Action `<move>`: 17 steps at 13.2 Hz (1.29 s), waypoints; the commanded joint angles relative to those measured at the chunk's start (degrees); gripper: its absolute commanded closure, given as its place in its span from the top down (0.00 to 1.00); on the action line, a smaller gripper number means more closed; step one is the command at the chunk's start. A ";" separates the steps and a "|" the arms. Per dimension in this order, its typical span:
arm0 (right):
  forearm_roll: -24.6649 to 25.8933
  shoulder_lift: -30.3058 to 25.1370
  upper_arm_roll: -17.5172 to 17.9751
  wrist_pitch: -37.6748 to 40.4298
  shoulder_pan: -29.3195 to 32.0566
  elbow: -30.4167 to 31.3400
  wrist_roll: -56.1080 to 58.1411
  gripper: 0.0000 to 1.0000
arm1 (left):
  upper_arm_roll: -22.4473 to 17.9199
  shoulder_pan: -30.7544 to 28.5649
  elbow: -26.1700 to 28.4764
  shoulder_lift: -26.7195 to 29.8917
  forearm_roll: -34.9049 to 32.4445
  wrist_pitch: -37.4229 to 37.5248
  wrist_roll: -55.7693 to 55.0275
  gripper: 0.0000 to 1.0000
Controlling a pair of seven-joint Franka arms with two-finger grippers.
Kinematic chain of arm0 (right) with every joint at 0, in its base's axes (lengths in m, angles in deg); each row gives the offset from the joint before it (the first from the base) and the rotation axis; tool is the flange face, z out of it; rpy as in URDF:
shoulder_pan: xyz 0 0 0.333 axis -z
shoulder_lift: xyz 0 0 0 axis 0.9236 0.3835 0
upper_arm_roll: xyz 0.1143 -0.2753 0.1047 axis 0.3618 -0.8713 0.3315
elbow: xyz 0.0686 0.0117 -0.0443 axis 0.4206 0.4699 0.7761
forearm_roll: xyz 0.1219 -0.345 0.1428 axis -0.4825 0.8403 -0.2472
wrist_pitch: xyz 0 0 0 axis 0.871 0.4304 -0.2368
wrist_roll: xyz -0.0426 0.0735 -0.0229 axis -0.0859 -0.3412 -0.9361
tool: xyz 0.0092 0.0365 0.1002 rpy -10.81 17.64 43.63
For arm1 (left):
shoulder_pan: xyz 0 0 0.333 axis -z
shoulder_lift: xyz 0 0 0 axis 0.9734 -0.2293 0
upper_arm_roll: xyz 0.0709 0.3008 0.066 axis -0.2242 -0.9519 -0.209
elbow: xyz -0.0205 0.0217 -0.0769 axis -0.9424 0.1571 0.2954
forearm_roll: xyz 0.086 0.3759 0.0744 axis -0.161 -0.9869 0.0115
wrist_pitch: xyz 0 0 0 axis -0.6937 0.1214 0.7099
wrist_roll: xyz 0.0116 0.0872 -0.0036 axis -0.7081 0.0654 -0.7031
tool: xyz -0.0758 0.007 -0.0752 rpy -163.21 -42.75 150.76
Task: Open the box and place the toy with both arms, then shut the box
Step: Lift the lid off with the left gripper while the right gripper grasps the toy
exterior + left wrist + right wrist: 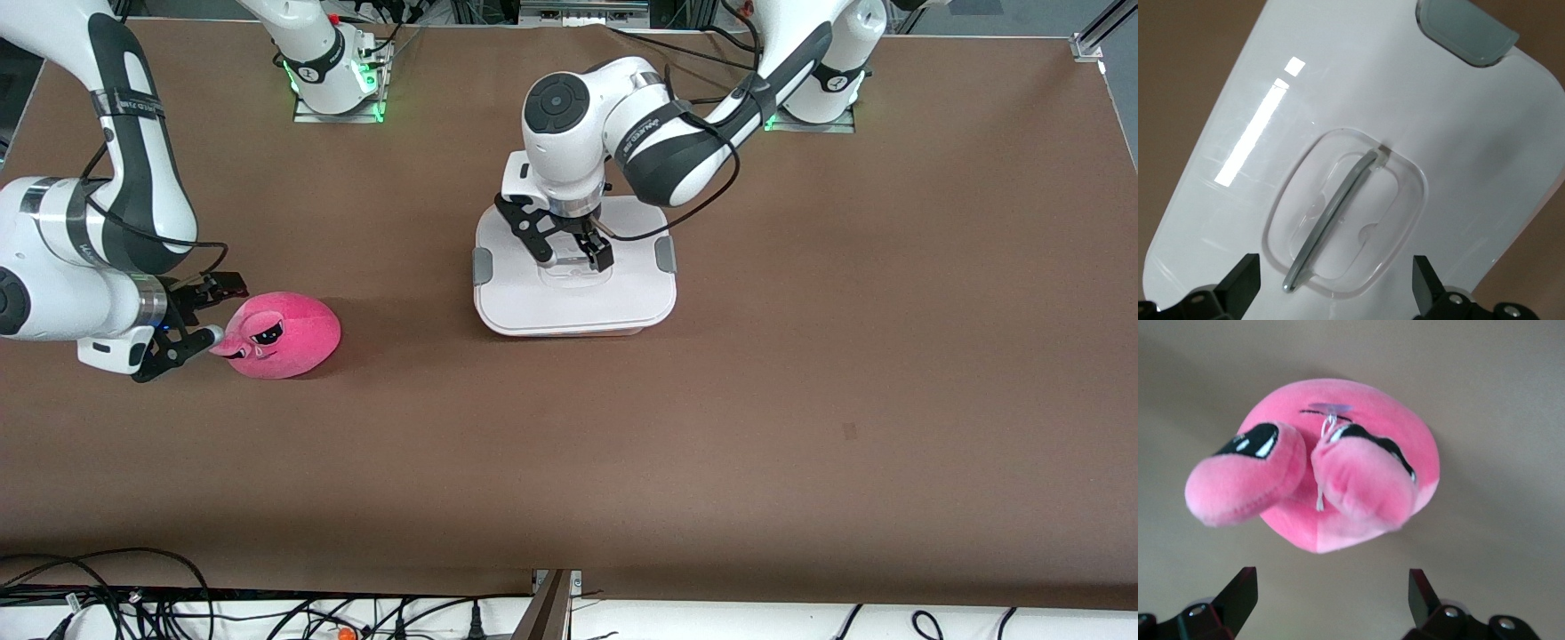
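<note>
My left end effector spread over box lid handle, not touching. Right end effector spread beside toy. Bare tabletop around both.

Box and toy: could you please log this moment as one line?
box: lid on | toy: on table, toward right arm's end | left gripper: open over lid handle | right gripper: open beside toy
</note>
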 commanded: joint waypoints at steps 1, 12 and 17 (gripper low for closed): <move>-0.86 -1.06 0.43 -4.37 -0.84 3.43 -3.16 1.00 | -0.45 2.43 -2.40 -2.42 -2.49 -0.82 0.00 0.96; -3.06 2.10 0.52 -14.49 -3.30 3.97 -5.18 0.00 | -0.63 2.43 -2.40 -2.25 -4.51 -0.83 0.09 0.03; -2.71 1.76 0.52 -15.82 -5.76 3.18 -4.40 0.00 | -0.10 2.26 -2.40 -1.11 -4.60 1.36 0.35 0.00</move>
